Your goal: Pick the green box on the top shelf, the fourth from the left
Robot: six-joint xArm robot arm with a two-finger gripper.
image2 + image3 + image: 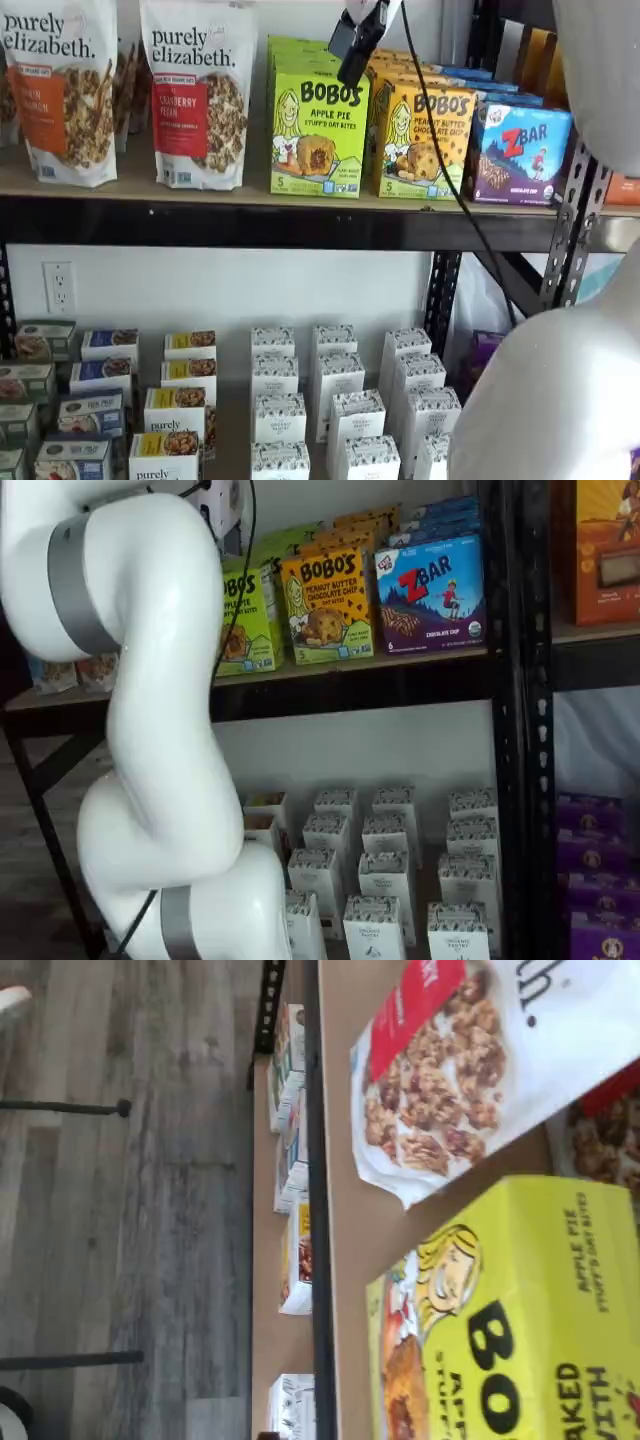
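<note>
the lime-green rectangular carton (318, 132) stands on the long tan top shelf board (250, 188). my end effector (358, 42) hangs above the carton's right top corner; finger spacing: cannot tell.

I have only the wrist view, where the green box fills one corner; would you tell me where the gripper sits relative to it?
Observer: In a shelf view the gripper hangs from the view's top edge, in front of the upper right corner of the green box.
Operator: Thank you. Are its fingers open?
Observer: I cannot tell; they show as one dark shape with no gap to be seen.
Operator: What stands on the side of the box away from the granola bag?
Observer: A yellow-orange Bobo's peanut butter box, close beside it on the top shelf.
</note>
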